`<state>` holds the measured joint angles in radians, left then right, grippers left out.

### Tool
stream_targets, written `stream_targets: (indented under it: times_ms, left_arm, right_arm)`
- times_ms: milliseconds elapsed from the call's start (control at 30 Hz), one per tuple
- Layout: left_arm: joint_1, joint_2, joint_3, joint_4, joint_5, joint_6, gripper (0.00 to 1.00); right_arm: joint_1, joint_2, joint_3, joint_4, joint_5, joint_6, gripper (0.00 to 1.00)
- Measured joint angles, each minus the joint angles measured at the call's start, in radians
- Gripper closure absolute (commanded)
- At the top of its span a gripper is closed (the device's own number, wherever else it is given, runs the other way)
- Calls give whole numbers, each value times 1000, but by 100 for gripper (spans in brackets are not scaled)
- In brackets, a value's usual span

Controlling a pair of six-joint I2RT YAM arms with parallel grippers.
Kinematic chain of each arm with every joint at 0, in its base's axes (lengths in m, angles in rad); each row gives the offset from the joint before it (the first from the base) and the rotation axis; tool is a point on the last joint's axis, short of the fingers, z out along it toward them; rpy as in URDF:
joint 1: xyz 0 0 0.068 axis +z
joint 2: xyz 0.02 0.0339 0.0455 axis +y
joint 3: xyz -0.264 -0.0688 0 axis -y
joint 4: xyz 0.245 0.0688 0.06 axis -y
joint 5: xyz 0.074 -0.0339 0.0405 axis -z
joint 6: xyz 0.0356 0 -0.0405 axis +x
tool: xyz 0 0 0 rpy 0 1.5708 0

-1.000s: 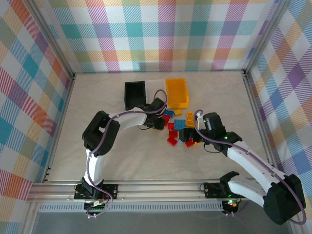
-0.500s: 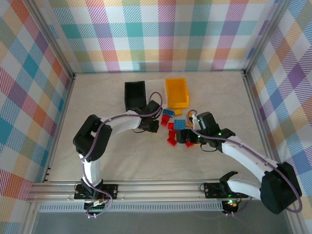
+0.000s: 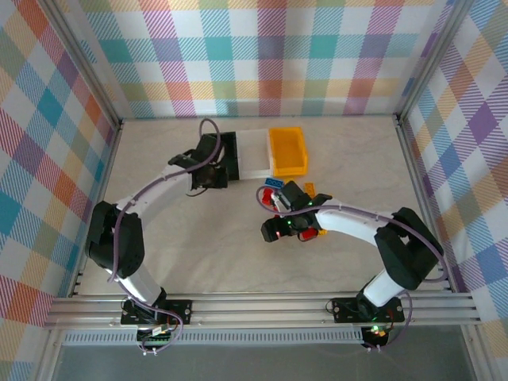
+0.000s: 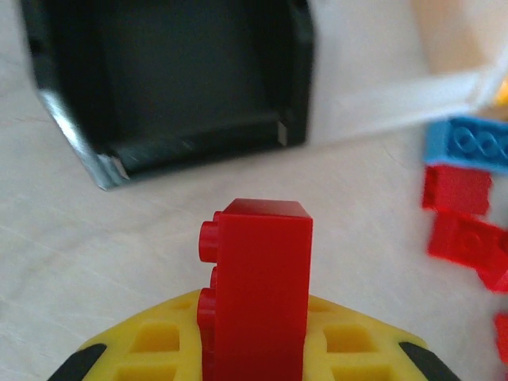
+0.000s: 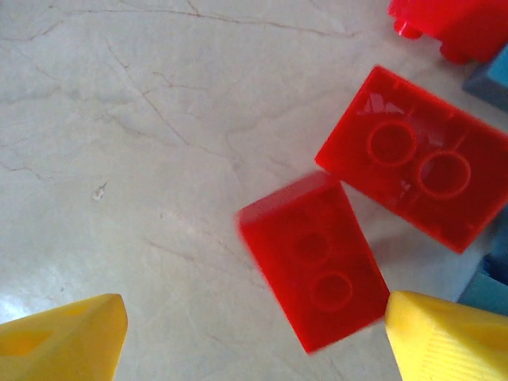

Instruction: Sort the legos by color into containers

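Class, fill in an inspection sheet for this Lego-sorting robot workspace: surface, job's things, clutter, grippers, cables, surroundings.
Surface: pale marbled tabletop; no spills seen.
Job's things: black bin, white bin and yellow-orange bin stand side by side at the far end. Loose bricks in red, blue and orange lie scattered in front of them.
Clutter: nothing seen.
Grippers: left gripper is shut on an upright red brick, facing the black bin. Right gripper is open over a flat red brick.
Cables: a purple cable runs along each arm.
Surroundings: plaid walls; aluminium rails.
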<state>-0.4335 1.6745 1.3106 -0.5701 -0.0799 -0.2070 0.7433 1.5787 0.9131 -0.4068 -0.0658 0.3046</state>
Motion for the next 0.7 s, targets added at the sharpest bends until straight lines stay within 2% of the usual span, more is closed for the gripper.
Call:
stream_targets:
  times_ms: [167, 500, 700]
  left_arm:
    - [51, 103, 107, -7, 27, 14, 83]
    - [68, 304, 293, -49, 45, 30, 83]
    - [83, 403, 376, -82, 28, 34, 76]
  right_arm:
    - [0, 37, 33, -14, 34, -31, 19]
    - [24, 57, 45, -15, 86, -60, 22]
    - [60, 94, 51, -14, 89, -72, 21]
